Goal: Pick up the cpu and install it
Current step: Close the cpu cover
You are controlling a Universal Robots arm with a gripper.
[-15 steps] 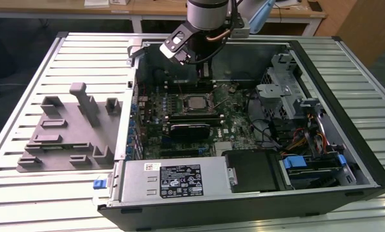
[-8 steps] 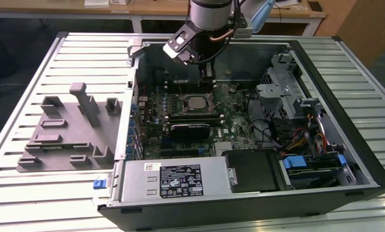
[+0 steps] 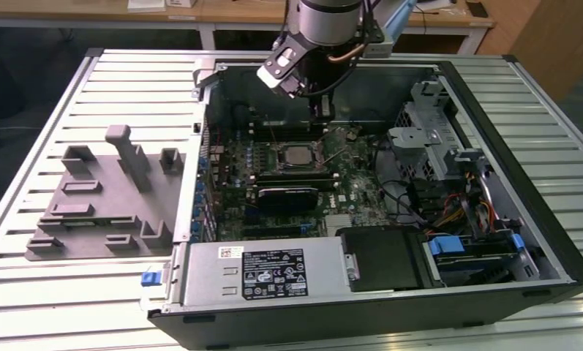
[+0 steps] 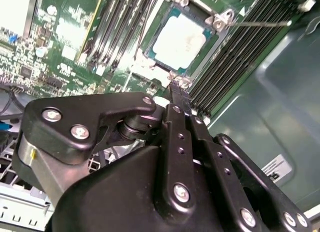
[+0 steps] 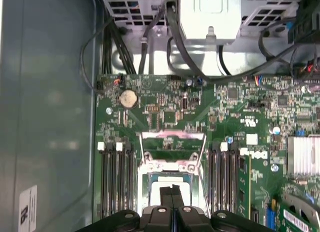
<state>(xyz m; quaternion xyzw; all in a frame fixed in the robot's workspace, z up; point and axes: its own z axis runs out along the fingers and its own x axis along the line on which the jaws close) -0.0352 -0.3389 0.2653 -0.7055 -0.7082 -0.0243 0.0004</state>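
On the exterior view's left, grey fixture blocks (image 3: 101,197) stand on the slatted worktop (image 3: 57,102); rightward, the square silver-topped cpu (image 3: 293,156) lies flat, face-up, in the metal-framed socket (image 4: 220,22) of the green motherboard (image 3: 361,170), just under the black tool (image 3: 322,111), its fingers together and empty.

Open room lies above the cpu (image 4: 180,39); memory slots (image 4: 235,56) flank it, with the case wall (image 4: 280,106) just beyond.

In the first wrist view the hand (image 5: 172,188) hides the middle of the cpu (image 5: 153,189).
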